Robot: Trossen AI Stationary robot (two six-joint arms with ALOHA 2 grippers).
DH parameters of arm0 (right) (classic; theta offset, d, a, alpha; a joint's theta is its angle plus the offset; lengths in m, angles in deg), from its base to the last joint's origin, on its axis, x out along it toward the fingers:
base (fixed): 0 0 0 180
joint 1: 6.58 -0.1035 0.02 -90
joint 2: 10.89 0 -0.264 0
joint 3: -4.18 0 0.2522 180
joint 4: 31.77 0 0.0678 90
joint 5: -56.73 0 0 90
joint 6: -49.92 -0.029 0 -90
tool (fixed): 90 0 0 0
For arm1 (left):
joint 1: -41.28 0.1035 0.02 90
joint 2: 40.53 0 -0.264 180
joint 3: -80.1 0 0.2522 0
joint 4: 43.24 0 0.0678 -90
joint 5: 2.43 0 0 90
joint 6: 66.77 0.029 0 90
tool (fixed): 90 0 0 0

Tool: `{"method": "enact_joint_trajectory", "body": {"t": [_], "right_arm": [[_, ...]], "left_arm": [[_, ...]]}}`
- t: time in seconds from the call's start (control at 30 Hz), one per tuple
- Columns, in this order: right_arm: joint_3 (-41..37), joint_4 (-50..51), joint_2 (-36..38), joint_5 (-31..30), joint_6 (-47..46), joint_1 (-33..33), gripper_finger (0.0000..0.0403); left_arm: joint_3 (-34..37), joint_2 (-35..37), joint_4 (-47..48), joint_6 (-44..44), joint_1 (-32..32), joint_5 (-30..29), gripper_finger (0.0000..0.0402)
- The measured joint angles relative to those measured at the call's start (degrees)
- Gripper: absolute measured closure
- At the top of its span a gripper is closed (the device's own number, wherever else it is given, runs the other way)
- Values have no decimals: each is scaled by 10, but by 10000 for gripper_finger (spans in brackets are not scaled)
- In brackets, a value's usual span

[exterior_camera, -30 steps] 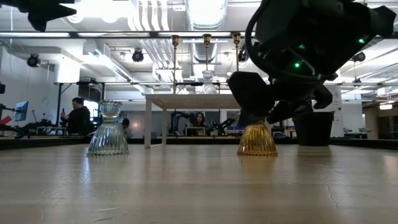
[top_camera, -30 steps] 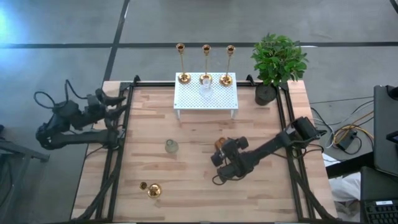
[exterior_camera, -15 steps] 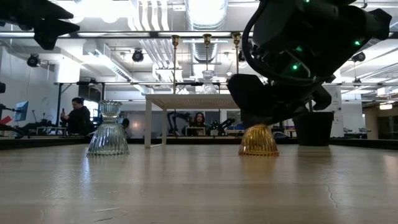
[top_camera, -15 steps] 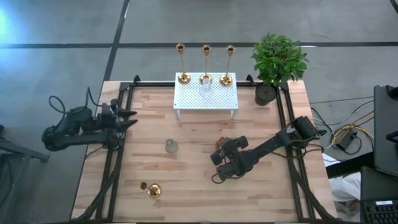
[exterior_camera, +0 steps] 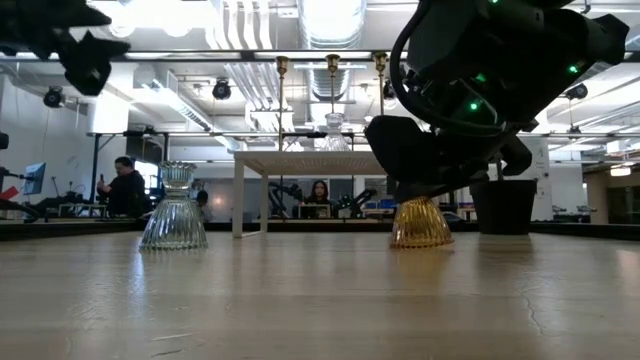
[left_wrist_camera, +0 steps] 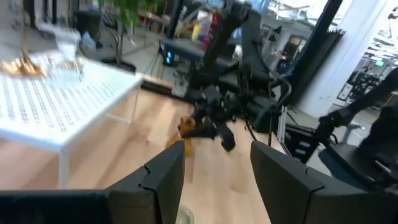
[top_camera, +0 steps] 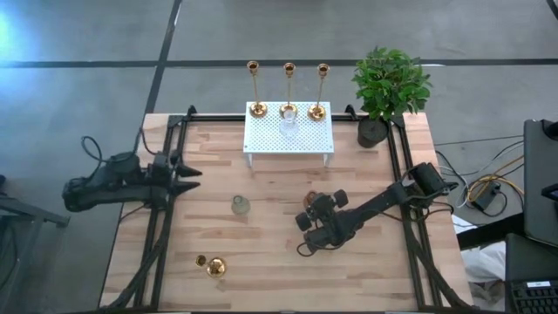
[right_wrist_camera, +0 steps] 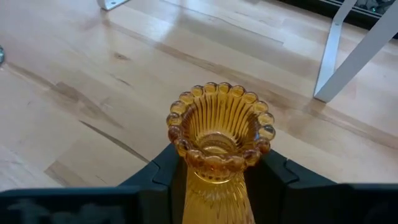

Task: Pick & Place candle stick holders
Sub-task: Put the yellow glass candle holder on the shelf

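On the wooden table (top_camera: 261,253), the right gripper (top_camera: 310,208) is placed a little toward 4 o'clock from the centre, closed around an amber glass holder (right_wrist_camera: 219,134). In the right wrist view, both fingers (right_wrist_camera: 166,163) are seen pressed against the holder's ribbed sides just below its beaded rim. In the low view, the amber holder (exterior_camera: 421,223) is seen standing upright with its base at the table surface.

The left gripper (top_camera: 190,178) is held at 9 o'clock, over the table's edge rail, pointing toward the centre. Its fingers (left_wrist_camera: 168,171) are parted at a middling width with nothing between them.

A white perforated stand (top_camera: 288,138) is set at 12 o'clock. Three gold candlesticks (top_camera: 289,87) are lined up upright along its far edge, and a clear glass piece (top_camera: 287,128) is placed on it just in front of the middle one. A clear glass holder (top_camera: 240,205) is stood left of centre, and a fourth gold candlestick (top_camera: 212,265) is stood upright at 7 o'clock. A potted plant (top_camera: 387,87) is placed at 1 o'clock.
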Motion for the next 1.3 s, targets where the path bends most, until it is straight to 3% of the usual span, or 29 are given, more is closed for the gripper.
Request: {"method": "enact_joint_trajectory", "body": {"t": [0.3,0.53,0.97,1.3], "right_arm": [[1,13,11,6,3,0,286],[0,35,33,3,4,1,286],[0,39,84,-16,25,3,286],[2,37,187,-27,145,43,286]], "left_arm": [[63,0,-18,-37,0,24,213],[105,0,-90,-59,0,42,213],[161,0,-117,-34,0,33,213],[178,0,-130,-20,0,28,213]]}}
